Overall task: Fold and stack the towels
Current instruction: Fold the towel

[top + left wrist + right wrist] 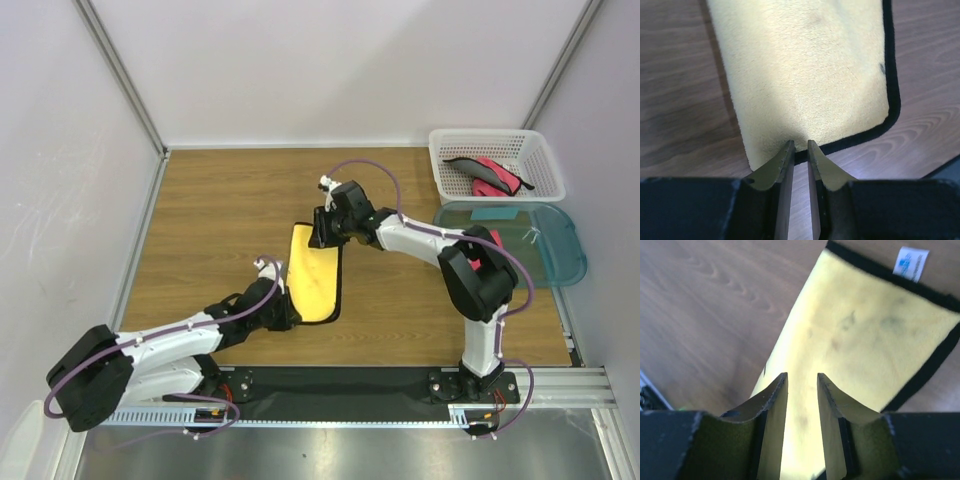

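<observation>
One yellow towel (316,280) with black edging lies folded in a long strip on the table's middle. My left gripper (286,304) sits at its near left end. In the left wrist view the fingertips (799,144) reach the towel (805,65) at its black near edge, a narrow gap apart, with bare wood showing between them. My right gripper (320,232) is over the far end, jaws (801,375) nearly closed, with the towel (865,335) flat beneath and between them. A white label (911,262) sticks out past the black edge. Pink-red towels (490,172) lie in the basket.
The white lattice basket (480,133) stands at the back right corner. A teal translucent tub (560,250) sits just in front of it, beside the right arm's elbow. White walls close the table's left, back and right sides.
</observation>
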Action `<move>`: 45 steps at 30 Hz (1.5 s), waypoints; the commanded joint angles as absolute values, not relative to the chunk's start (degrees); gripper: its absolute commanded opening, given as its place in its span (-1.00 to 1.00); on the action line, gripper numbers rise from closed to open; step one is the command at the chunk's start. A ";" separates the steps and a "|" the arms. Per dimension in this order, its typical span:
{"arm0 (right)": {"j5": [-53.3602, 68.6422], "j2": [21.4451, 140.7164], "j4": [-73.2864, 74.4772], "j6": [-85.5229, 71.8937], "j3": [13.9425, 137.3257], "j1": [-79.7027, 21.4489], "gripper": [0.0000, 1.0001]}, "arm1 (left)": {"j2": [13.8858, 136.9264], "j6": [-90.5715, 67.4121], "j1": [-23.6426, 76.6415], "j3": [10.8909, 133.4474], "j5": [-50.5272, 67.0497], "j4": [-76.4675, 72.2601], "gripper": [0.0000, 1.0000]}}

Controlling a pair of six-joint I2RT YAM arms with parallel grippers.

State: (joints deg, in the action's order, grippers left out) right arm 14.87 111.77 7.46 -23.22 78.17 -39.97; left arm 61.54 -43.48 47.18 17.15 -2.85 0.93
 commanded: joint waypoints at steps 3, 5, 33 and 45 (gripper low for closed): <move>16.35 106.70 9.31 -22.15 72.16 -42.88 -0.28 | 58.98 -44.74 46.67 18.19 -9.67 13.09 -0.54; 15.91 106.26 10.28 -22.06 70.41 -44.03 -0.29 | 58.45 -44.65 46.67 18.46 -10.80 14.93 -0.53; 13.62 102.04 4.05 -25.05 69.08 -38.68 -0.24 | 49.49 -33.41 47.02 29.18 -7.57 18.12 -0.48; 14.59 111.00 -7.91 -28.65 71.72 -32.87 -0.46 | 55.70 -35.59 49.39 19.96 2.71 -15.63 -0.49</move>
